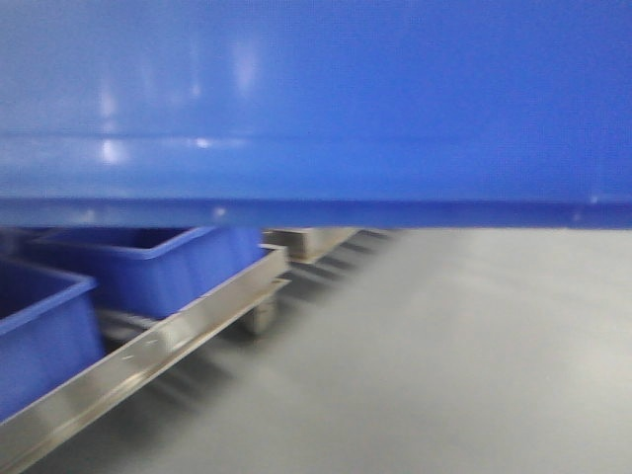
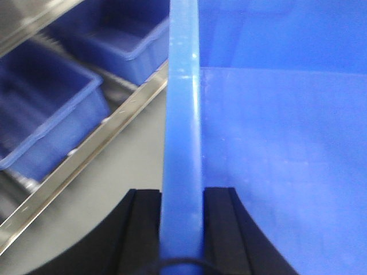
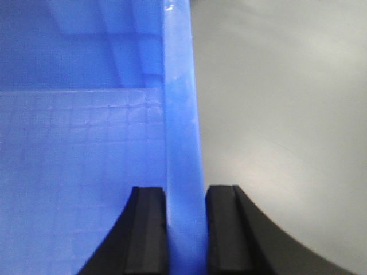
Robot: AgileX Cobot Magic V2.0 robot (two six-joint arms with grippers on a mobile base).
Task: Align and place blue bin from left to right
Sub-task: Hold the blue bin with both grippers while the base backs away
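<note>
The blue bin (image 1: 316, 99), held above the grey floor (image 1: 474, 365) right of the steel trolley (image 1: 148, 346) edge, should be carried level and lowered evenly, its opposite rims being clamped by the left gripper (image 2: 182, 197) and right gripper (image 3: 184, 197).

It looks like a warehouse or factory hall: a smooth grey floor (image 1: 444, 355), a long steel trolley frame (image 1: 148, 346) on a caster (image 1: 262, 316), and open blue storage crates (image 1: 148, 262) lined along it.
</note>
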